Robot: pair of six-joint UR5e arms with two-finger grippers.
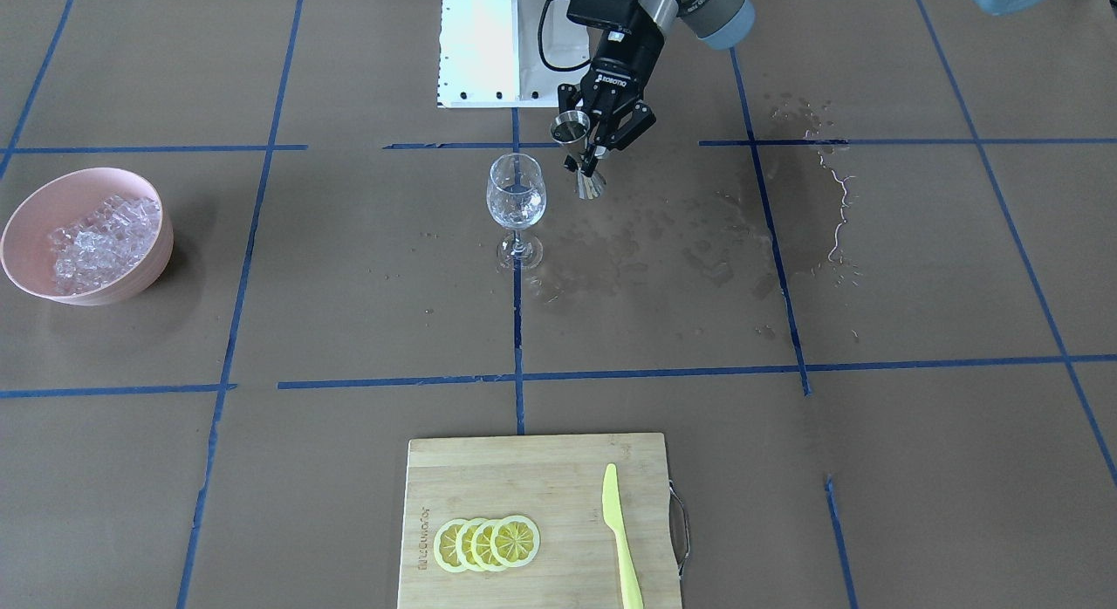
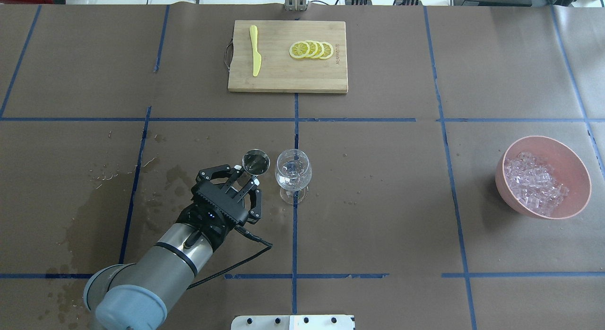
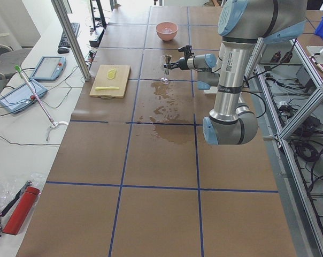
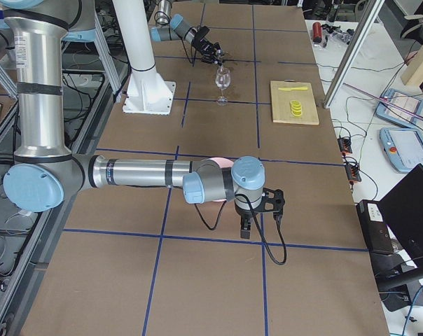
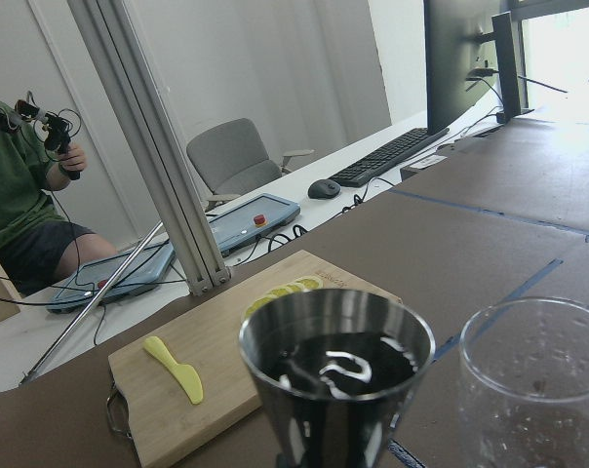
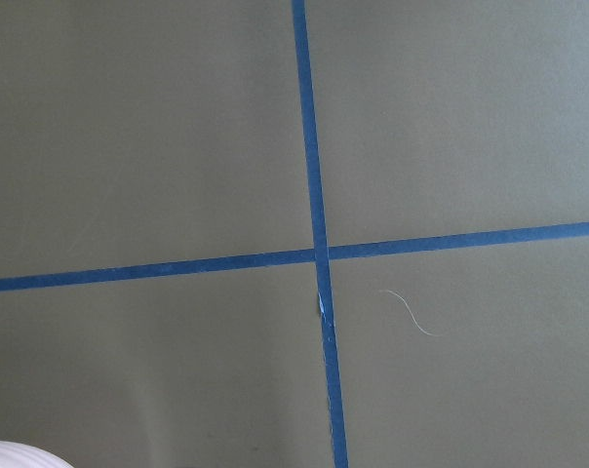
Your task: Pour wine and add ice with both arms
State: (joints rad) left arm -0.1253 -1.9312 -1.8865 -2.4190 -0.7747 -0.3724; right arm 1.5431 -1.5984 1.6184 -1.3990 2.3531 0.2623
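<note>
My left gripper (image 2: 246, 175) is shut on the waist of the steel jigger (image 2: 255, 161) and holds it slightly tilted above the table, just left of the wine glass (image 2: 293, 174). In the left wrist view the jigger (image 5: 335, 380) holds a little clear liquid, with the glass rim (image 5: 533, 336) beside it. In the front view the gripper (image 1: 585, 155) and jigger (image 1: 572, 127) are right of the glass (image 1: 517, 203). Ice cubes (image 2: 534, 183) fill a pink bowl (image 2: 579, 160) at far right. My right gripper (image 4: 257, 213) hangs low over bare paper; it is open.
A wooden cutting board (image 2: 283, 79) at the far middle carries lemon slices (image 2: 312, 49) and a yellow knife (image 2: 255, 51). Wet stains (image 2: 94, 216) mark the brown paper on the left. The white base column (image 1: 480, 51) stands at the near edge.
</note>
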